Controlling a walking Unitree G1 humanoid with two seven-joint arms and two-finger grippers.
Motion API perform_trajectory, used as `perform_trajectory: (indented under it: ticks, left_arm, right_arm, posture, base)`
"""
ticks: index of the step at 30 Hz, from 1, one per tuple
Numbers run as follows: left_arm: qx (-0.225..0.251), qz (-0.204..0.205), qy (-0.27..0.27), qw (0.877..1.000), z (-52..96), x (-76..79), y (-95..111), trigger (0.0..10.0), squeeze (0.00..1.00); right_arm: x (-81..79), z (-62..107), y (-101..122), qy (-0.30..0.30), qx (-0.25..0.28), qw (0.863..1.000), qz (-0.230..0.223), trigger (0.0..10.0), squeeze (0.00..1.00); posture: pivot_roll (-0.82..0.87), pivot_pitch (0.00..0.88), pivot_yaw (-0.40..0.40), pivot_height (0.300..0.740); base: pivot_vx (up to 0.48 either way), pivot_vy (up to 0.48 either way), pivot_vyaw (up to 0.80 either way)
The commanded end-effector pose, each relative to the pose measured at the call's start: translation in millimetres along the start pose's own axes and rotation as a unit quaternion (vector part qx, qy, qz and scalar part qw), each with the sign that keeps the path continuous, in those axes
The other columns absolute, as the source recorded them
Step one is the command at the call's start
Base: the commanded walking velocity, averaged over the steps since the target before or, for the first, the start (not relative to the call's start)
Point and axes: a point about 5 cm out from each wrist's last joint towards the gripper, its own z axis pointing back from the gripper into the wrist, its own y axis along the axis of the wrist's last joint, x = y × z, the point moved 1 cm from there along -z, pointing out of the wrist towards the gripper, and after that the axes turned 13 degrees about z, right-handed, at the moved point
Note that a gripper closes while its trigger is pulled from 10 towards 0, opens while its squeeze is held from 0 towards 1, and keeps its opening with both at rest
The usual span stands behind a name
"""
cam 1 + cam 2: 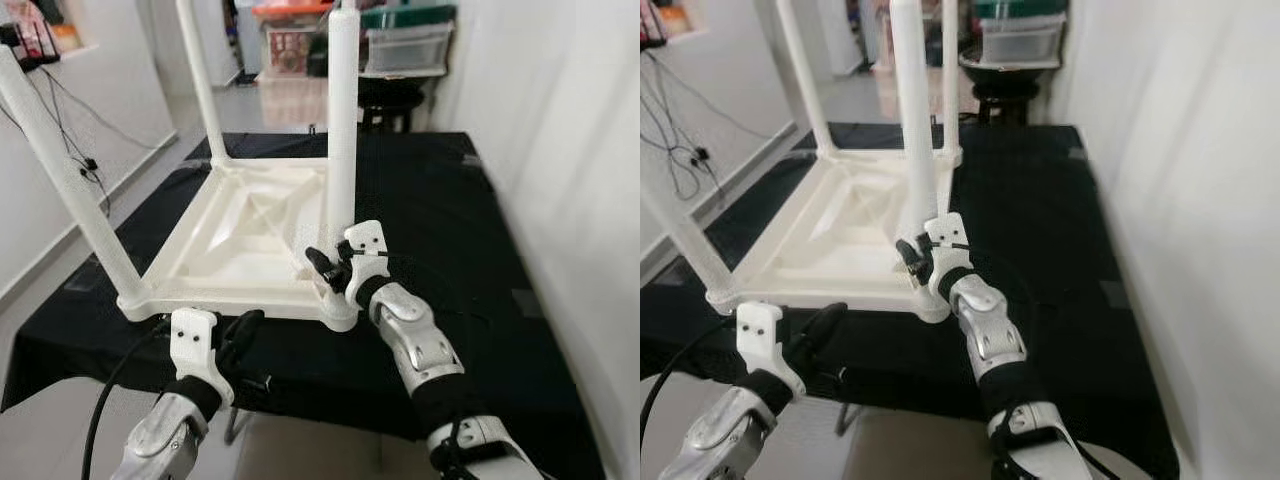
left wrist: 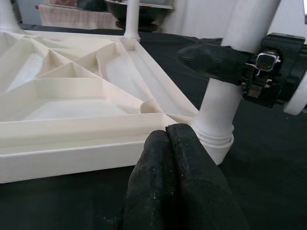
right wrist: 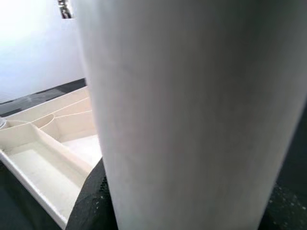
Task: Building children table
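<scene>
The tabletop [image 1: 250, 235] lies upside down on the black cloth [image 1: 440, 220], ribbed underside up, with legs standing at its corners. My right claw [image 1: 335, 268] is clamped round the near-right leg [image 1: 343, 130] low down, just above the corner socket [image 2: 214, 139]. My left claw [image 2: 175, 143] hovers closed and empty just before the tabletop's near edge, some way left of that socket.

Step in hand, as I judge it: seating this leg. To do it well I keep the leg upright, turn or press it along its own axis, and let the left claw brace the tabletop so that it does not slide on the cloth. The right wrist view is too close to show whether the collar is fully home.

Around: the near-left leg [image 1: 70, 190] leans outward; storage bins [image 1: 405, 45] stand beyond the far edge; cables [image 1: 80, 150] trail at left. Nothing blocks the socket, though the tabletop sits near the cloth's front edge.
</scene>
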Motion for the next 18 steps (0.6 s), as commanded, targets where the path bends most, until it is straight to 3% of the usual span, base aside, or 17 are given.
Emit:
perform_trajectory:
  ticks: [1, 3, 4, 5, 10, 11, 12, 13, 16, 17, 18]
  left_arm:
    - [-0.004, -0.005, 0.003, 1.0, -0.6, -1.2, -1, 10.0, 0.0]
    - [-0.002, -0.005, 0.005, 1.0, -0.5, -1.3, -1, 10.0, 0.0]
    - [-0.001, -0.003, 0.006, 1.0, -0.4, -1.7, -1, 10.0, 0.0]
    - [-0.002, -0.002, 0.005, 1.0, -0.5, -1.7, -1, 10.0, 0.0]
    - [-0.004, -0.002, 0.003, 1.0, -0.9, -1.8, -1, 10.0, 0.0]
    - [-0.004, -0.002, 0.002, 1.0, -1.0, -1.9, -1, 10.0, 0.0]
    - [-0.004, -0.002, 0.002, 1.0, -1.0, -1.9, -1, 10.0, 0.0]
    - [-0.004, -0.003, 0.002, 1.0, -1.2, -2.1, -1, 10.0, 0.0]
    - [-0.004, -0.003, 0.003, 1.0, -1.4, -2.5, -1, 10.0, 0.0]
    - [-0.004, -0.003, 0.003, 1.0, -1.4, -2.5, -1, 10.0, 0.0]
    - [-0.004, -0.003, 0.003, 1.0, -1.3, -2.5, -1, 10.0, 0.0]
  right_arm:
    - [-11.9, -0.5, -16, 0.032, -0.046, 0.998, -0.02, 10.0, 0.0]
    - [-14.1, -0.9, -13, 0.034, -0.044, 0.998, -0.027, 10.0, 0.0]
    - [-17.7, -1.5, -6, 0.052, -0.03, 0.998, -0.031, 10.0, 1.0]
    - [-24.1, -2.7, 9, 0.112, 0.014, 0.993, -0.042, 10.0, 1.0]
    - [-20.4, -3.3, 27, 0.187, 0.068, 0.98, -0.026, 10.0, 0.98]
    - [-16.2, -4.0, 32, 0.21, 0.082, 0.974, -0.012, 10.0, 0.65]
    - [-16.2, -4.0, 32, 0.21, 0.082, 0.974, -0.012, 10.0, 0.65]
    - [-13.0, -3.7, 36, 0.242, 0.094, 0.966, 0.0, 10.0, 0.0]
    - [-8.3, -1.4, 41, 0.304, 0.112, 0.946, 0.029, 10.0, 0.0]
    - [-8.3, -1.4, 41, 0.304, 0.112, 0.946, 0.029, 10.0, 0.0]
    - [-8.2, -0.9, 41, 0.32, 0.11, 0.94, 0.036, 4.9, 0.0]
  posture:
    - [-0.02, 0.014, 0.028, 0.74]
    - [-0.02, 0.014, 0.028, 0.74]
    - [-0.01, 0.012, 0.028, 0.74]
    - [-0.01, 0.012, 0.029, 0.74]
    - [-0.02, 0.009, 0.036, 0.74]
    - [-0.02, 0.009, 0.036, 0.74]
    - [-0.02, 0.009, 0.036, 0.74]
    - [-0.01, 0.004, 0.034, 0.74]
    - [-0.01, 0.0, 0.032, 0.74]
    - [-0.01, 0.0, 0.032, 0.74]
    - [-0.01, 0.0, 0.032, 0.74]
  base:
    - [0.0, 0.0, 0.0]
    - [0.0, 0.0, 0.0]
    - [0.0, 0.0, 0.0]
    - [0.0, 0.0, 0.0]
    - [0.0, 0.0, 0.0]
    - [0.0, 0.0, 0.0]
    - [0.0, 0.0, 0.0]
    - [0.0, 0.0, 0.0]
    - [0.0, 0.0, 0.0]
    - [0.0, 0.0, 0.0]
    - [0.0, 0.0, 0.0]
